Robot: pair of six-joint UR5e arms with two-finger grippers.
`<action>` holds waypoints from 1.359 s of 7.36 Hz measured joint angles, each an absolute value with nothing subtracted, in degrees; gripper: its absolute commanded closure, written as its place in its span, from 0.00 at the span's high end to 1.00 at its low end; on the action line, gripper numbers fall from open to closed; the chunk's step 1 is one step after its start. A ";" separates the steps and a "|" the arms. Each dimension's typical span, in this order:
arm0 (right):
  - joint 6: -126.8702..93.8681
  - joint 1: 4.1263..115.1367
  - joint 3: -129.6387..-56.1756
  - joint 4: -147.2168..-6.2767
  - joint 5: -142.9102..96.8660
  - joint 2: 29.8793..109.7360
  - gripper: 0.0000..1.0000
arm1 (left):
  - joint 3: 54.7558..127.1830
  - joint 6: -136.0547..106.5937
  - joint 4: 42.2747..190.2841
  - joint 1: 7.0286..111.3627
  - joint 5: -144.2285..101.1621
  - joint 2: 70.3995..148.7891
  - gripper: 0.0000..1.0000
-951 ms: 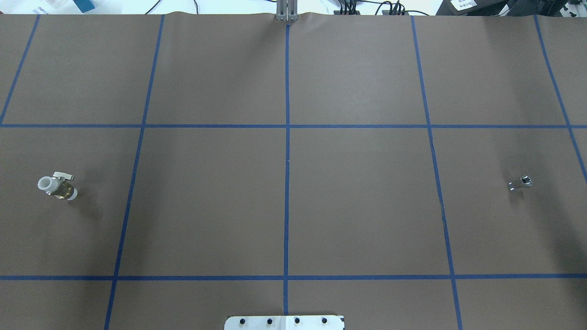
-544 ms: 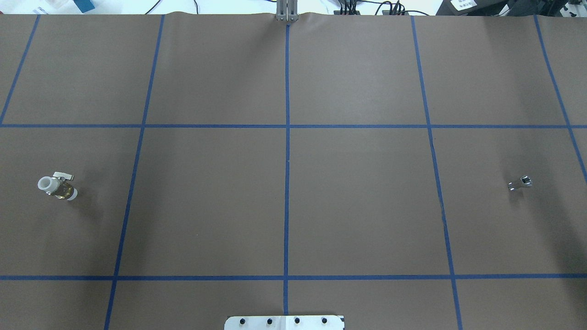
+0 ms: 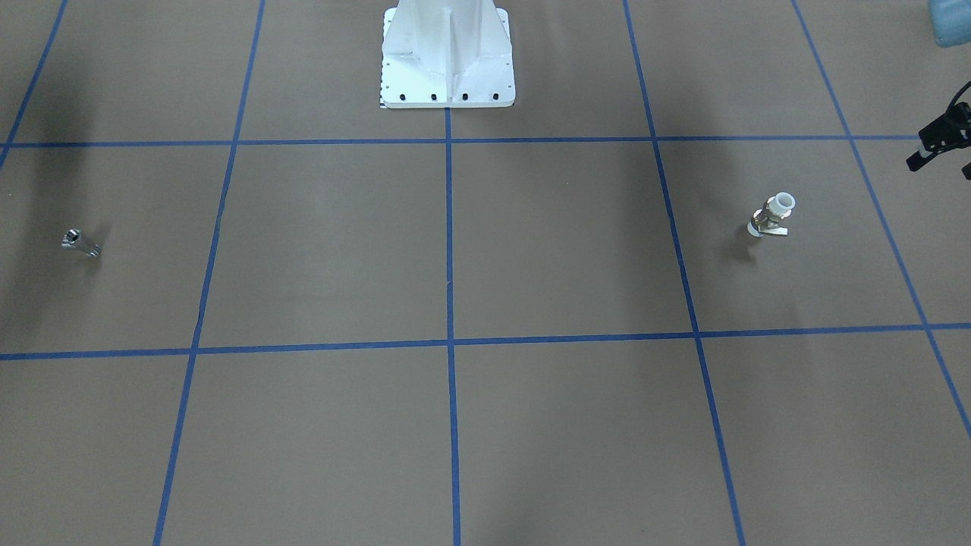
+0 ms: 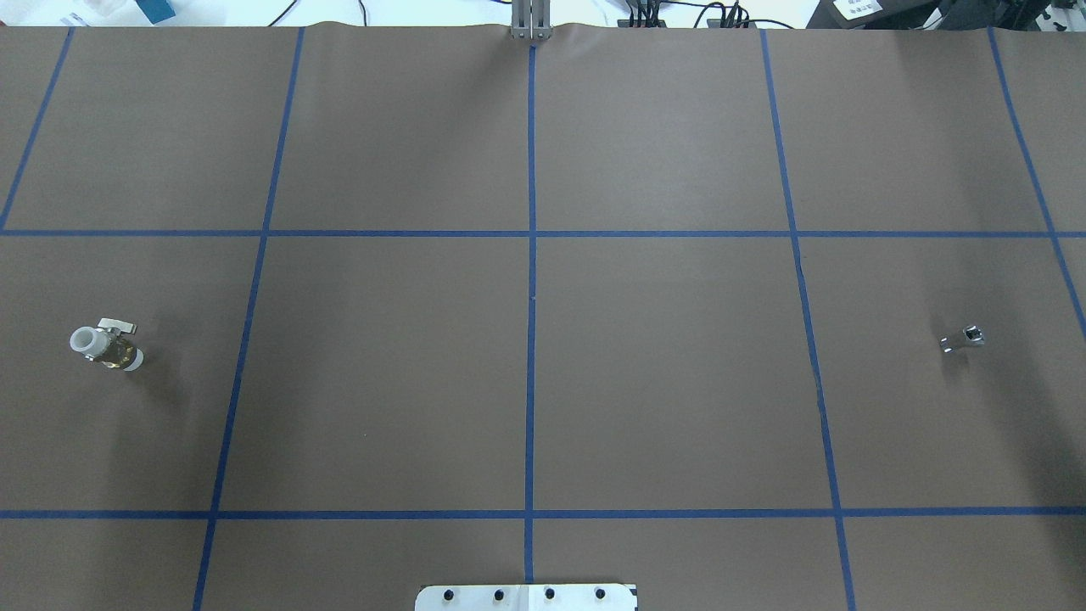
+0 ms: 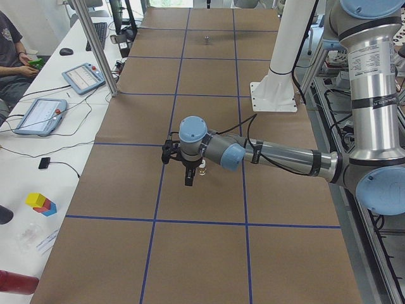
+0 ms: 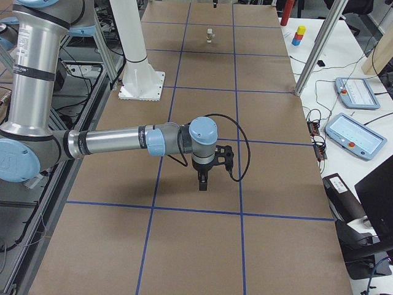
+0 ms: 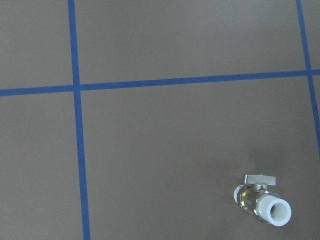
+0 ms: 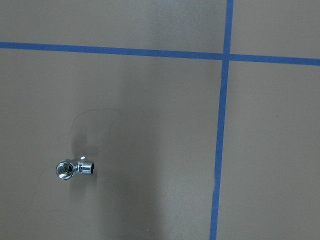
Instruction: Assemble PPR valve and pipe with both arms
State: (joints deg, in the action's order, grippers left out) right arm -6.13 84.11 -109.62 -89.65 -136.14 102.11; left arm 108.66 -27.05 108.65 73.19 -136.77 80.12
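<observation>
The PPR valve [image 4: 106, 344] lies on the brown mat at the robot's far left; it also shows in the front view [image 3: 772, 216] and low right in the left wrist view [image 7: 262, 202]. The pipe [image 4: 963, 339] lies at the far right, also in the front view [image 3: 80, 243] and the right wrist view [image 8: 74, 168]. The left gripper [image 5: 188, 178] hangs above the mat beside the valve. The right gripper [image 6: 202, 183] hangs above the mat at the pipe's end. Neither touches a part. Both grippers are open.
The white base column [image 3: 447, 53] stands at the robot's edge of the table. Blue tape lines [image 4: 530, 297] divide the mat into squares. Aluminium posts [image 5: 95, 44] and side desks with tablets [image 6: 353, 92] border the far long edge.
</observation>
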 measured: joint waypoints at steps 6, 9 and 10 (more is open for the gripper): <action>-6.20 84.03 -108.98 -89.65 -136.07 101.90 1.00 | 108.09 -45.21 115.60 55.76 -126.98 83.31 0.94; -6.24 84.03 -108.97 -89.59 -136.05 101.81 1.00 | 105.40 -45.45 115.37 53.61 -126.29 84.81 0.89; -6.26 84.02 -109.01 -89.57 -136.06 101.75 1.00 | 104.86 -45.34 115.33 53.17 -126.24 84.89 0.88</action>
State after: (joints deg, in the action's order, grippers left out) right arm -6.26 84.02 -109.01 -89.57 -136.06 101.75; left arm 104.86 -45.34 115.33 53.17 -126.24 84.89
